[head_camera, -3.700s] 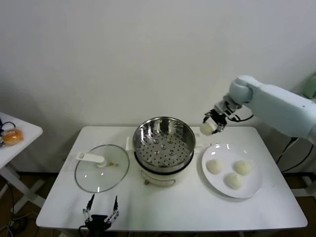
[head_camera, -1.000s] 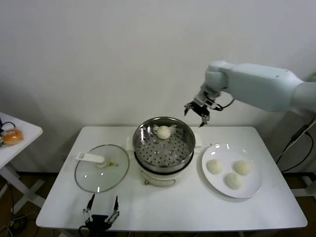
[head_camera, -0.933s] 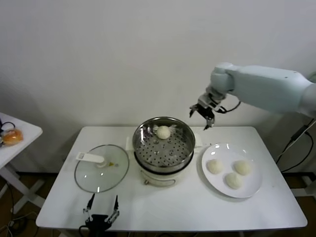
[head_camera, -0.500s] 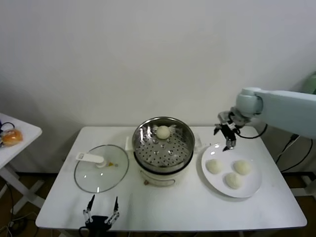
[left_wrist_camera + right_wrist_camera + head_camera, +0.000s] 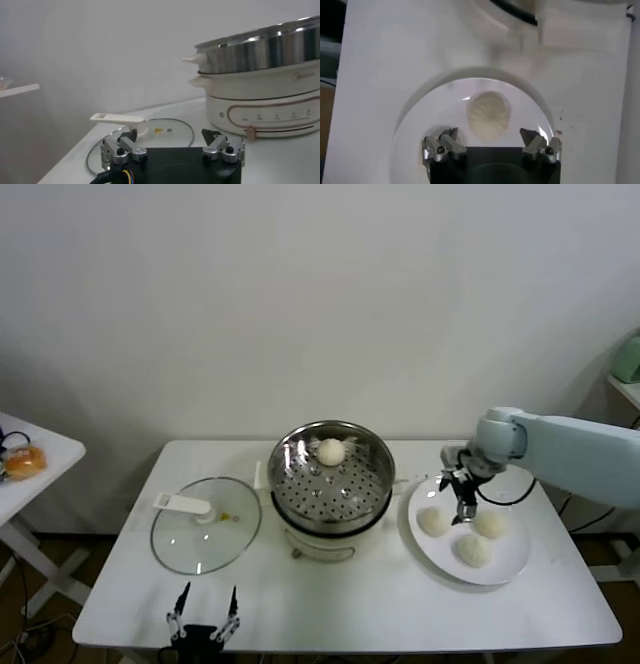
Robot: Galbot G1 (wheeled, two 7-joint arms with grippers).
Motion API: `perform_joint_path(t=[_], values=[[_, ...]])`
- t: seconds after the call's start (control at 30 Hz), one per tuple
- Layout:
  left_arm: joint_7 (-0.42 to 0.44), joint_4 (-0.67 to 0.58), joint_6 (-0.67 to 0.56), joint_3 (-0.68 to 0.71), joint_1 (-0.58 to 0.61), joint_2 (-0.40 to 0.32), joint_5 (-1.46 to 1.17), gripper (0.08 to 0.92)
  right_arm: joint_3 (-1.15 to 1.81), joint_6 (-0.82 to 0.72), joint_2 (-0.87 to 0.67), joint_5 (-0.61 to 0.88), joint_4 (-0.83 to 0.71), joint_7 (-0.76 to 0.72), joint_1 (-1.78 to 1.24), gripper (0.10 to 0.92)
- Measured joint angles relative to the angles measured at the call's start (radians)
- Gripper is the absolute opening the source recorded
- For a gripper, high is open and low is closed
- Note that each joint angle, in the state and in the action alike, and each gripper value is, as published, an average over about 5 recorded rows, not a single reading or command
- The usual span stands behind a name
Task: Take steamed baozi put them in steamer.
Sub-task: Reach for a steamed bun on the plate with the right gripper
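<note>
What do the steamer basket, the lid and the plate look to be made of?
Steamer: polished metal, likely stainless steel; mirror reflections, punched holes. Lid: clear glass, table visible through it, with a matte white, probably plastic handle. Plate: glossy white, ceramic or melamine.

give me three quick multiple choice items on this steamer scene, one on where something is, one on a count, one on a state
1. Where does the glass lid lie?
A. on the steamer
B. flat on the table, on the steamer's left
C. on the plate

2. How many baozi are on the plate?
A. three
B. one
C. five

3. How do the right gripper's jaws stand?
A. shut on a baozi
B. open and empty
C. shut on the lid handle

Answers:
1. B, the lid rests on the table beside the steamer, which stands uncovered.
2. A, three baozi sit on the plate, while a fourth baozi lies in the steamer.
3. B, the right wrist view shows the jaws spread above a baozi with nothing between them.
</note>
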Motion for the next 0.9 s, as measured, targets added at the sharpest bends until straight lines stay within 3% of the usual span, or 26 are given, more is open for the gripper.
perform_joint_path(t=[0.9], values=[[0.001,-0.003,0.001,-0.007,0.003,0.0,0.011,0.823,0.202,-0.002,0.066,-0.123,-0.147,0.004,-0.224,0.808]])
